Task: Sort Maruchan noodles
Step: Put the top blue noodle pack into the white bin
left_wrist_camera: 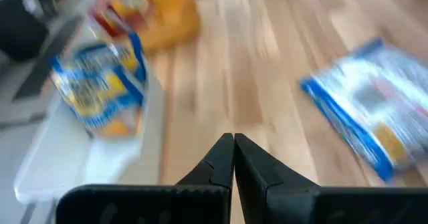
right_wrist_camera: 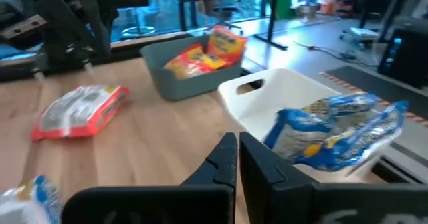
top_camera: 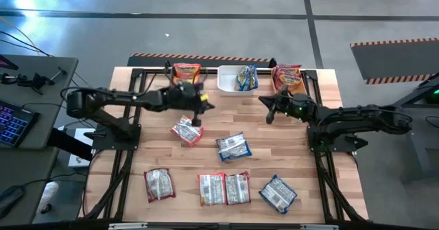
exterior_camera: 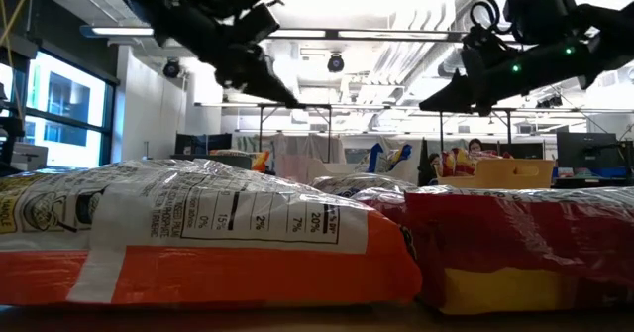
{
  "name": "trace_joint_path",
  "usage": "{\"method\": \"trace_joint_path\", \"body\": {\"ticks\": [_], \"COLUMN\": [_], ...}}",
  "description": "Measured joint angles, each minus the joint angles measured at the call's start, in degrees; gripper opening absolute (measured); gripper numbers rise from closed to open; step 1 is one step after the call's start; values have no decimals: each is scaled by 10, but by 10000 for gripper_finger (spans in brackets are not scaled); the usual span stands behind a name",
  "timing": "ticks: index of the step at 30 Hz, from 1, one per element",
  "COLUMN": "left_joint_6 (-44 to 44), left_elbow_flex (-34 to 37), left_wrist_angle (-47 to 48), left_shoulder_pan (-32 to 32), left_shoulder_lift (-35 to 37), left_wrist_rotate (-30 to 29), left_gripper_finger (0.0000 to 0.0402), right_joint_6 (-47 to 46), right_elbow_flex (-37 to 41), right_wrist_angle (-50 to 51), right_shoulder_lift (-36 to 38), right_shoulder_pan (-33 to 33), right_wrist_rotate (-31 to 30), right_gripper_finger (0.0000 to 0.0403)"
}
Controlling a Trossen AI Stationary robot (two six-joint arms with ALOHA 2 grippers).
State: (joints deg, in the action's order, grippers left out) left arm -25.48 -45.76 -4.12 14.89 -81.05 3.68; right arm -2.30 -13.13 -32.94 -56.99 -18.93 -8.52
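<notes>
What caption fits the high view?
Both grippers, left and right, hover empty over six loose noodle packets; three bins partly filled.

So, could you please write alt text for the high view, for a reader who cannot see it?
Seen from above, six ramen packets lie loose on a wooden table, while three bins along its far edge hold more packets. The left gripper and right gripper, both shut and empty, hover in front of the bins.
</notes>
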Motion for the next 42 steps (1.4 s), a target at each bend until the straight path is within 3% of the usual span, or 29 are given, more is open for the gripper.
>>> {"method": "trace_joint_path", "body": {"ticks": [11, 19, 24, 29, 33, 37, 42], "left_joint_6": [130, 265, 364, 415, 353, 330, 447], "left_elbow_flex": [0, 0, 0, 0, 0, -3, -41], "left_wrist_angle": [170, 182, 178, 129, 1, -100, -105], "left_shoulder_pan": [-213, -376, -436, -441, -436, -416, -367], "left_shoulder_lift": [22, 17, -12, -87, -166, -218, -254], "left_wrist_rotate": [-225, -346, -421, -426, -429, -422, -330], "left_gripper_finger": [3, 3, 3, 3, 14, 50, 106], "right_joint_6": [57, 42, 21, 28, 49, 63, 73], "right_elbow_flex": [2, 2, 1, 1, 1, 1, 1], "right_wrist_angle": [21, 54, 57, 13, -30, -63, -75], "right_shoulder_lift": [0, 0, -7, -54, -95, -125, -140], "right_shoulder_pan": [87, 196, 265, 316, 325, 318, 303], "right_wrist_rotate": [-35, -121, -157, -177, -205, -214, -206], "right_gripper_finger": [0, 0, 0, 0, 0, 0, 0]}}
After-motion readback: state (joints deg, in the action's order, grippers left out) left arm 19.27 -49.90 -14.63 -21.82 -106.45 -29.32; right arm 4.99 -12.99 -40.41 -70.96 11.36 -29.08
